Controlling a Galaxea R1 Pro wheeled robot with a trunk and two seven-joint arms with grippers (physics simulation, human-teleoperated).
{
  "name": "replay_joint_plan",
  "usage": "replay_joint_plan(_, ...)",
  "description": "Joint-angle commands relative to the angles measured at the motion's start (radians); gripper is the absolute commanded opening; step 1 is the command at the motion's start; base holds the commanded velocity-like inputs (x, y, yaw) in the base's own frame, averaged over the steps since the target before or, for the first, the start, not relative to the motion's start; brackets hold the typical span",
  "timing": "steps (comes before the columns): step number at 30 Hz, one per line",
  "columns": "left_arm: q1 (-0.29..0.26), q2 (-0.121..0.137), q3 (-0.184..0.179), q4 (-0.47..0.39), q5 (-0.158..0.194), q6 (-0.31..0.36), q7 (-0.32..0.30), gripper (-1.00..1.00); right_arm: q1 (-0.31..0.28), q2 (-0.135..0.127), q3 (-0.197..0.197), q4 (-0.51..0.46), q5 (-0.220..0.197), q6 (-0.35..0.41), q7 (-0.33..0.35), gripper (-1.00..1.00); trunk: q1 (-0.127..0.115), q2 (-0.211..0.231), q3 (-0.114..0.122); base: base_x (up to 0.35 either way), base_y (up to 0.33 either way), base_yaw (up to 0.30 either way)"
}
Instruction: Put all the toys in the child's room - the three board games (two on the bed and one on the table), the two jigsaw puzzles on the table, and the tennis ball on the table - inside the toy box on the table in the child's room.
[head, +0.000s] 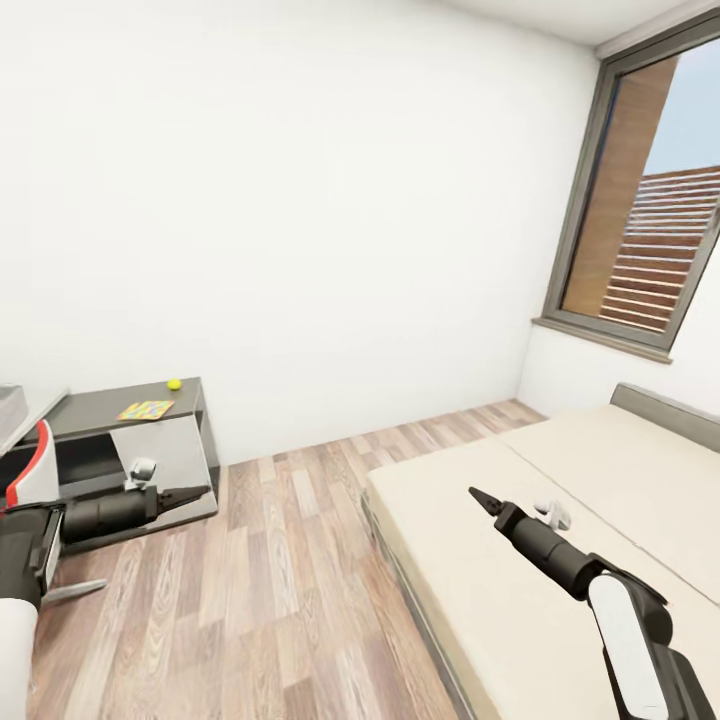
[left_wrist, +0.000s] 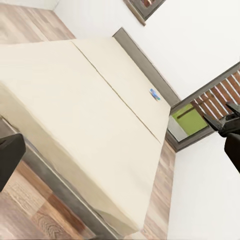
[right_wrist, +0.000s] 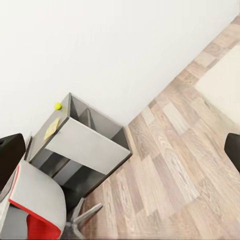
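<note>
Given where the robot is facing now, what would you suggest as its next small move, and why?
Probably turn the base left toward the table: the tennis ball and a jigsaw puzzle lie on its dark section at the head view's left edge, and both end effectors hold nothing.

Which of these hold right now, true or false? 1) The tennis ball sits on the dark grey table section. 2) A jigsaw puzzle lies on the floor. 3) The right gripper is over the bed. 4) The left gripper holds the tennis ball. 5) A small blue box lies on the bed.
1) True: the tennis ball rests on the table.
2) False: the jigsaw puzzle lies on the table near the ball.
3) True: the right gripper is over the bed.
4) False: the left gripper holds nothing.
5) True: a small blue box lies on the bed.
</note>
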Motion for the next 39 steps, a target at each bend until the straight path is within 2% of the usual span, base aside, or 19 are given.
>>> replay_joint_plan(1, -0.001, -0.001, 0.003, 0.000, -0.011, 0.010, -0.008, 1.00, 0.000, 0.000, -0.002, 0.003, 0.003, 0.005, 0.006, 1.00, 0.000, -0.001, 0.000, -0.033, -0.002, 0.291)
replay_joint_plan(16, -0.001, -0.001, 0.004, 0.000, -0.010, 0.010, -0.008, 1.00, 0.000, 0.000, -0.002, 0.012, 0.003, 0.004, 0.006, 1.00, 0.000, -0.001, 0.000, -0.083, -0.125, 0.291)
replay_joint_plan(28, -0.001, -0.001, 0.004, 0.000, -0.010, 0.012, -0.008, 1.00, 0.000, 0.000, -0.002, 0.012, 0.003, 0.004, 0.006, 1.00, 0.000, -0.001, 0.000, -0.018, -0.014, 0.291)
replay_joint_plan(39, -0.001, -0.002, 0.004, 0.000, -0.010, 0.012, -0.008, 1.00, 0.000, 0.000, -0.002, 0.012, 0.003, 0.004, 0.006, 1.00, 0.000, -0.001, 0.000, -0.174, 0.000, 0.291)
